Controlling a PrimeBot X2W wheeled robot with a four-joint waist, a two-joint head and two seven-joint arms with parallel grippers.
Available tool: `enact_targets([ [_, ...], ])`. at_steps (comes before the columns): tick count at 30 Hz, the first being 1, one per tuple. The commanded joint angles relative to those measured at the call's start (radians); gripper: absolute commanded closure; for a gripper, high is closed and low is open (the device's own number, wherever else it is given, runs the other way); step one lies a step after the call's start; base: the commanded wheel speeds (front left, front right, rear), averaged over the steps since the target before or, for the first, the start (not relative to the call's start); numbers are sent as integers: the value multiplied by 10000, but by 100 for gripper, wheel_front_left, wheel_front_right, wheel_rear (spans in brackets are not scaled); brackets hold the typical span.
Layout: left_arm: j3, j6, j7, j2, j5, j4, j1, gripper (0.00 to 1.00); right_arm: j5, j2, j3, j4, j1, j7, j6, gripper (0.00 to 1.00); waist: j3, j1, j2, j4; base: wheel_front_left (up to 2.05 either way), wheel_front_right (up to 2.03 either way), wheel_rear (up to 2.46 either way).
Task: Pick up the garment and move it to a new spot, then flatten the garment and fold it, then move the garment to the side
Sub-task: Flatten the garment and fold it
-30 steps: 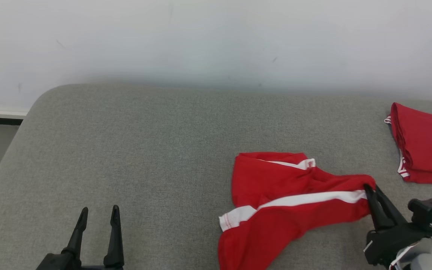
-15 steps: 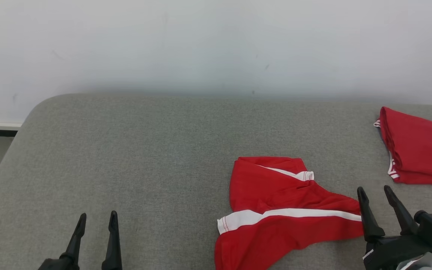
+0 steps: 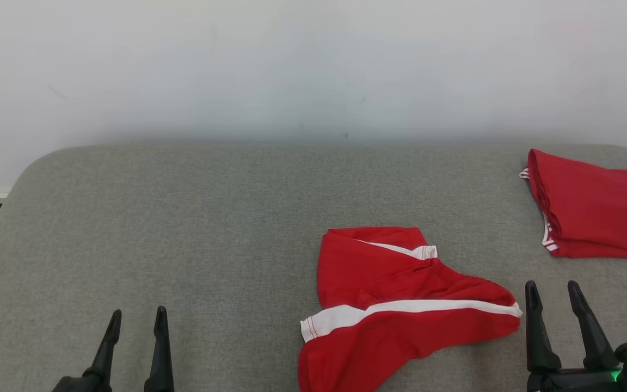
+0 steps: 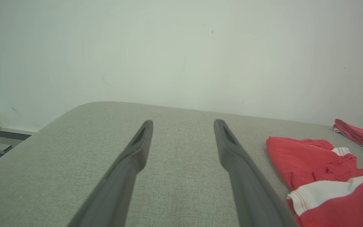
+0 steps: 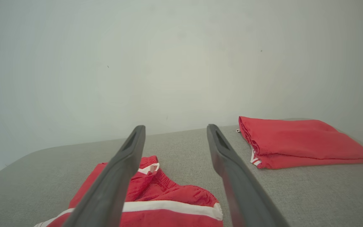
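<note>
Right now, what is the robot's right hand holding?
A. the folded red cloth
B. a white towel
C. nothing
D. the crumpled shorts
C: the right hand has its fingers spread, with bare cushion showing between them. It sits just beside the shorts and is not gripping them.

Right gripper (image 5: 175, 127) jaws apart, crumpled red garment (image 5: 172, 201) lower left, folded red garment (image 5: 295, 142) at right
</note>
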Motion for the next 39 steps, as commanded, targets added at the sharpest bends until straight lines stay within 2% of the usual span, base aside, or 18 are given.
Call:
enact_targets([
  [1, 8, -31, -30, 30, -66, -17, 108, 0, -59, 29, -34, -45, 119, 1, -19, 0, 22, 0, 0, -48, 0, 0, 0],
  [8, -225, -150, -31, 63, 2, 133, -206, 0, -261, 216, 13, -218, 239, -1, -19, 0, 112, 0, 0, -315, 0, 0, 0],
  [17, -1571, -403, 175, -88, 81, 801, -1222, 0, -322, 224, 245, -104, -51, -1, -19, 0, 379, 0, 0, -724, 0, 0, 0],
  [25, -2650, -488, 182, -194, -119, 2098, -1717, 0, -245, 238, 350, 51, -298, 0, -19, 0, 707, 0, 0, -1302, 0, 0, 0],
  [39, -3243, -503, 35, -273, -721, 4501, -2442, 0, -236, 78, 531, 161, -559, 0, -19, 0, 1049, 0, 0, -2037, 0, 0, 0],
])
